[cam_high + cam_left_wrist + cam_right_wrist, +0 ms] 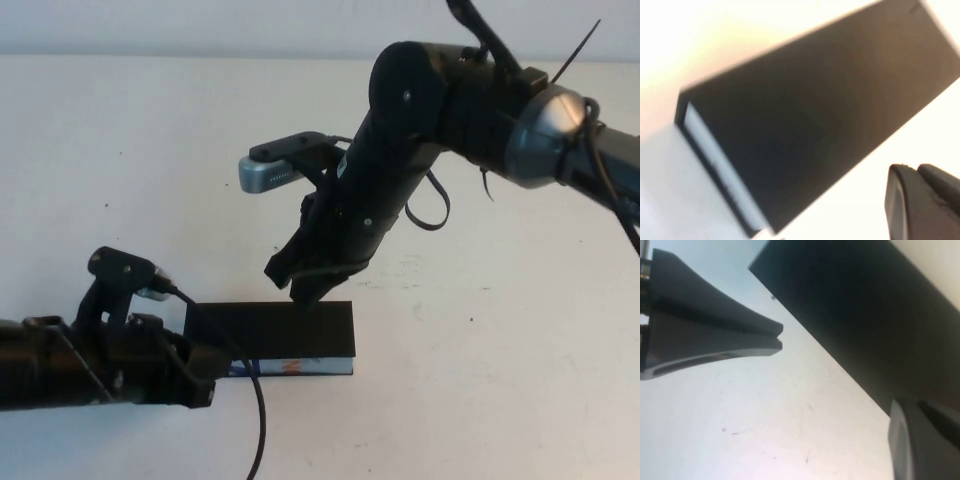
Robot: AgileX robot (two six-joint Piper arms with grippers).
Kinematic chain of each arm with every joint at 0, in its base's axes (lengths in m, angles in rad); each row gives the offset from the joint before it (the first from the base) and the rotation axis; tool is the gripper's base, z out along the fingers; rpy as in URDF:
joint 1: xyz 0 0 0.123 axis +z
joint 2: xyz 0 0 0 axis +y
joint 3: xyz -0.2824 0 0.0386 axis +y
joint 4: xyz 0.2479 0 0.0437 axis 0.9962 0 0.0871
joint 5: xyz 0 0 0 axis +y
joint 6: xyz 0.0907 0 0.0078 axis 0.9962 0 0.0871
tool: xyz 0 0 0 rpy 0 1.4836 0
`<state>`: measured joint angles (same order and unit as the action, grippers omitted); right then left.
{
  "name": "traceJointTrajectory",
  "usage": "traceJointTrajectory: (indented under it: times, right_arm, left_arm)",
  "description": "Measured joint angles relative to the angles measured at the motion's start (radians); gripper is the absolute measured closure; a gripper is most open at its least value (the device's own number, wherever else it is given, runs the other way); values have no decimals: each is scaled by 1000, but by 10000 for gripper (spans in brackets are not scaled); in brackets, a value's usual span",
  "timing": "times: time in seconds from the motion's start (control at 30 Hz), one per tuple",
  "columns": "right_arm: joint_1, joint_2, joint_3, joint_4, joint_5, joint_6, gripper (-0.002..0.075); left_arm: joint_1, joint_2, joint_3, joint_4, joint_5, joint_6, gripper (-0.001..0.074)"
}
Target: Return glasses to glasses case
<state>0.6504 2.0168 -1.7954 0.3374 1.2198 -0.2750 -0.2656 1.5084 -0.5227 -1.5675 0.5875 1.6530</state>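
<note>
We see the right gripper hanging at the far long edge of the glasses case, its dark fingers pressed together with nothing between them; in its own wrist view those fingers show at the lower right, over the edge of the case. The left gripper lies low at the case's left end, and we cannot tell how its jaws stand.

The case is a flat black rectangular box with its lid down. Its long axis runs left to right across the white table, near the robot's edge. Its front edge is white with small blue and orange marks, too small for us to read. From the left wrist view we see the black top and one pale end.
</note>
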Motion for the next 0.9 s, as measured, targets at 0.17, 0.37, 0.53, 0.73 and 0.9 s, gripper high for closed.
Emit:
traceJointTrajectory:
  times: [0.17, 0.37, 0.53, 0.73, 0.9]
  right_arm:
    - [0, -74, 0, -20, 4, 0, 737]
    - [0, -185, 0, -62, 10, 30, 737]
    - [0, -297, 8, -166, 18, 106, 737]
    - [0, -495, 123, -243, 21, 198, 737]
    - [0, -700, 328, -309, -8, 288, 737]
  left_arm:
    - [0, -138, 0, 66, 27, -99, 736]
    - [0, -400, 2, 107, 35, -148, 735]
    - [0, -688, 2, 147, -86, -186, 736]
    - [0, -988, 10, 307, -254, -319, 736]
    - [0, -1198, 79, 391, -345, -397, 736]
